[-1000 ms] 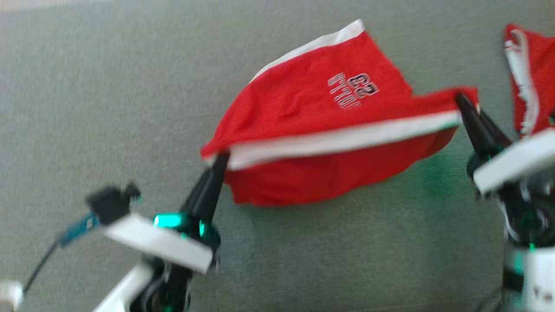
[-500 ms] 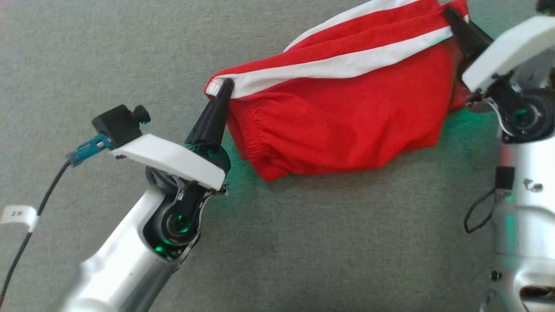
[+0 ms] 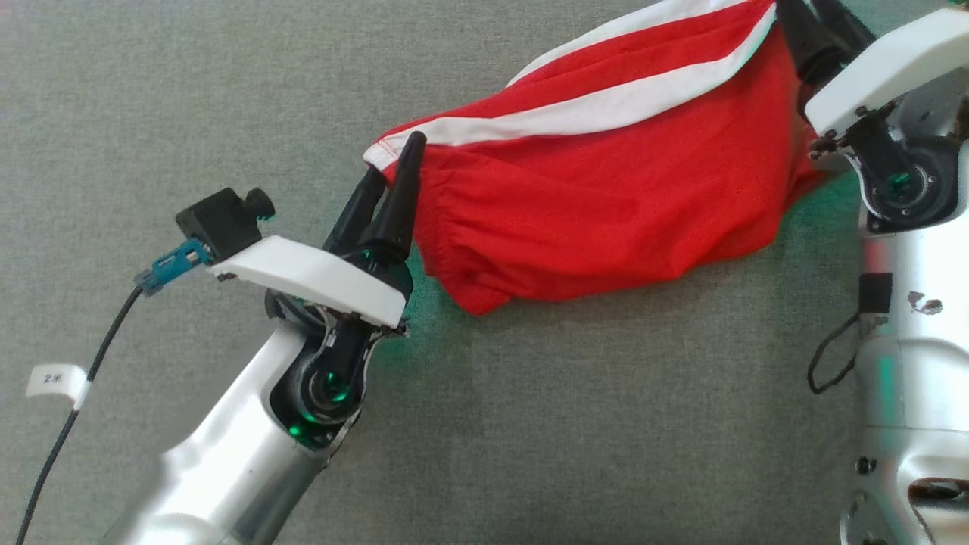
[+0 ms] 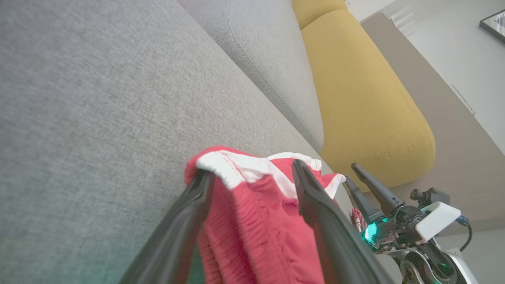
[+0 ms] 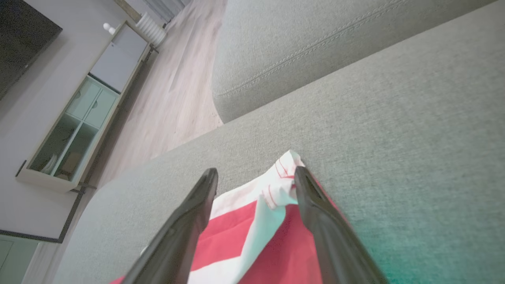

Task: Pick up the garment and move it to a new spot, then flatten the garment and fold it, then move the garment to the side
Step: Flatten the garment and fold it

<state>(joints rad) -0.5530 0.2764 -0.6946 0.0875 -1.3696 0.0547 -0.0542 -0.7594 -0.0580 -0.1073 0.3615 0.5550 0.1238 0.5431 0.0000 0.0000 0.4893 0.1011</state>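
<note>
While both sets of jaws stand parted, the red garment (image 3: 606,197) lies on the grey sofa cushion (image 3: 227,91), stretched from the middle of the head view's frame to its upper right corner. The left gripper (image 3: 392,165) brackets the white-trimmed corner at the lower-left end, and the right gripper (image 3: 806,23) brackets the far corner at the top right edge. In each wrist view cloth sits loose between the dark fingers (image 4: 185,221), clamped by neither. Thin, light and limp, the fabric sags and puckers, so it should drape and slide rather than hold any shape. It is best taken by pinching corners or the hem, at two points at once. Its long axis slants from lower left up to upper right, with the white stripe (image 3: 606,112) tracing the upper edge. Gathered stitching near the left end is probably an elastic waistband (image 3: 447,242), though the folds make that hard to confirm.
</note>
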